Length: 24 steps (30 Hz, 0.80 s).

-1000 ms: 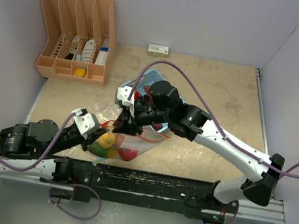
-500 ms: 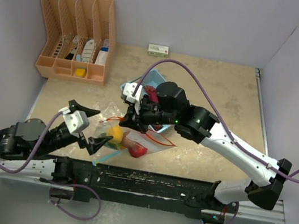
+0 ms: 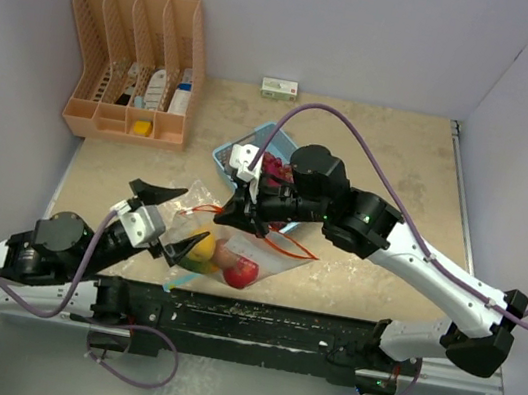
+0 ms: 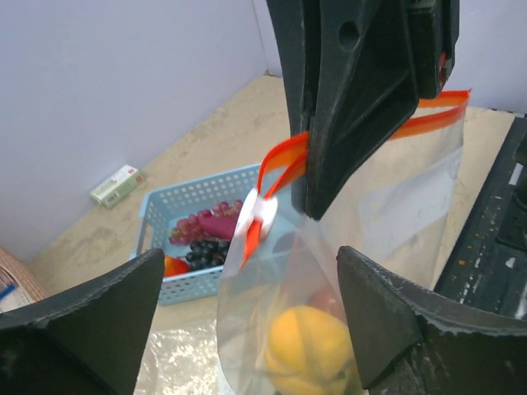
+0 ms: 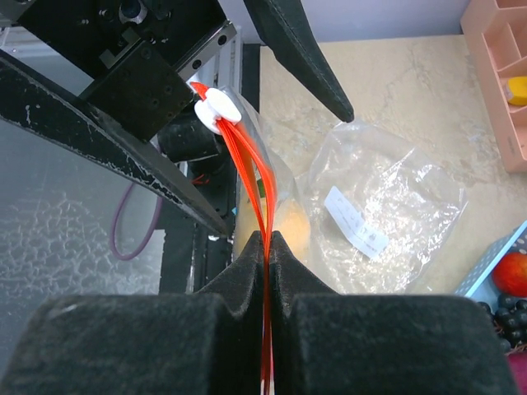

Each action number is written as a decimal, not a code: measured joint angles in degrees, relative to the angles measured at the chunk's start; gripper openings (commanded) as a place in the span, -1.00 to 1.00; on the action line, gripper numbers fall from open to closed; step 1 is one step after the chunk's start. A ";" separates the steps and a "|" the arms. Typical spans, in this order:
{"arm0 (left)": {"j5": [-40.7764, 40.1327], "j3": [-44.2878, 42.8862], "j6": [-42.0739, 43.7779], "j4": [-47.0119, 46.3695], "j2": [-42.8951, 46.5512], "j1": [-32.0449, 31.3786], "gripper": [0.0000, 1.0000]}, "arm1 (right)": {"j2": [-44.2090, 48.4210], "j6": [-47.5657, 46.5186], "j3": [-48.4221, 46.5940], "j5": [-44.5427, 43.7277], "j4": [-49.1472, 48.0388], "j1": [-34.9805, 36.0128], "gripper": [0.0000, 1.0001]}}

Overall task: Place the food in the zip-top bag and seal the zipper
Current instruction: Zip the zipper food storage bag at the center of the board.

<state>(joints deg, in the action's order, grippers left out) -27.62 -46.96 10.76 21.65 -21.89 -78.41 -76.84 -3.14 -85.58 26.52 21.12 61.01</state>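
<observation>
The clear zip-top bag (image 3: 224, 252) hangs by its orange zipper strip (image 5: 255, 177), and my right gripper (image 5: 268, 239) is shut on that strip, its tip (image 3: 232, 217) above the bag. A white slider (image 4: 255, 216) sits at the strip's end. Inside the bag are a yellow lemon (image 4: 309, 341) and a red piece (image 3: 241, 272). My left gripper (image 4: 249, 271) is open, one finger on each side of the bag without touching it. More food, dark grapes (image 4: 202, 251) and a maroon sweet potato (image 4: 218, 224), lies in the blue basket (image 4: 156, 218).
A second, empty clear bag (image 5: 387, 206) lies crumpled on the table beside the left gripper (image 3: 179, 222). The orange rack (image 3: 134, 64) stands at the back left. A small white box (image 3: 279, 88) lies by the back wall. The black rail (image 3: 254, 318) runs along the near edge.
My left gripper has let go of the bag, opened wide and risen a little. The right gripper has closed on the zipper strip and shifted slightly right.
</observation>
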 measured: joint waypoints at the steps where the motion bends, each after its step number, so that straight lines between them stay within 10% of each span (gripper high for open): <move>1: 0.04 0.07 0.85 -0.83 -0.44 0.00 0.61 | 0.00 0.00 0.00 -0.02 0.07 0.00 -1.00; 7: 0.76 0.11 5.35 -4.72 -2.82 0.00 0.35 | 0.00 0.00 0.00 -0.11 0.42 0.00 -1.00; 10: 1.07 0.04 6.01 -4.48 -2.32 0.00 -0.12 | 0.00 0.00 0.00 -0.28 0.92 0.00 -1.00; 24: 1.27 -0.28 5.84 -4.24 2.03 0.00 0.27 | 0.17 0.02 0.00 -0.50 1.38 0.00 -1.00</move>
<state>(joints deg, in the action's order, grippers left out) -26.35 -47.24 16.60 17.41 -19.86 -78.41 -76.66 -3.11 -85.58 26.02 22.50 61.01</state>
